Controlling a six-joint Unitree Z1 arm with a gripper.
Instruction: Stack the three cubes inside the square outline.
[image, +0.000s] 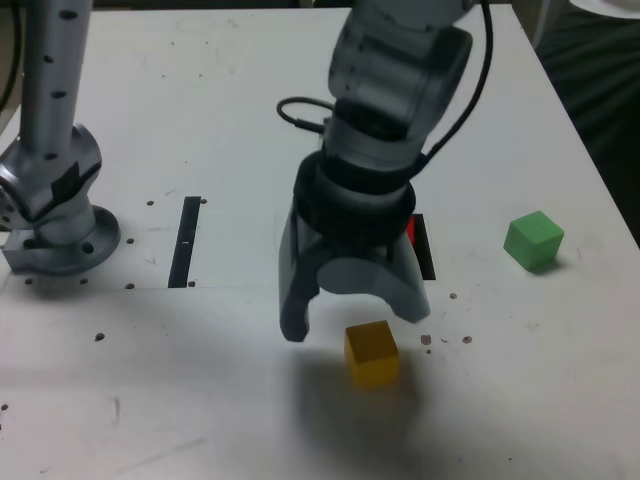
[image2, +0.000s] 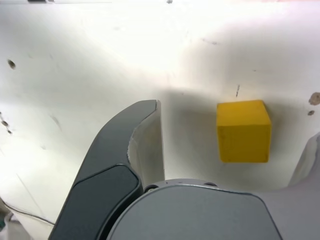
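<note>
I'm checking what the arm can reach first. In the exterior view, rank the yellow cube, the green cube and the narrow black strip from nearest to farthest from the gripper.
1. Yellow cube: just below the open gripper, toward its right jaw in the exterior view.
2. Narrow black strip: off to the exterior view's left.
3. Green cube: far on the exterior view's right.
</note>
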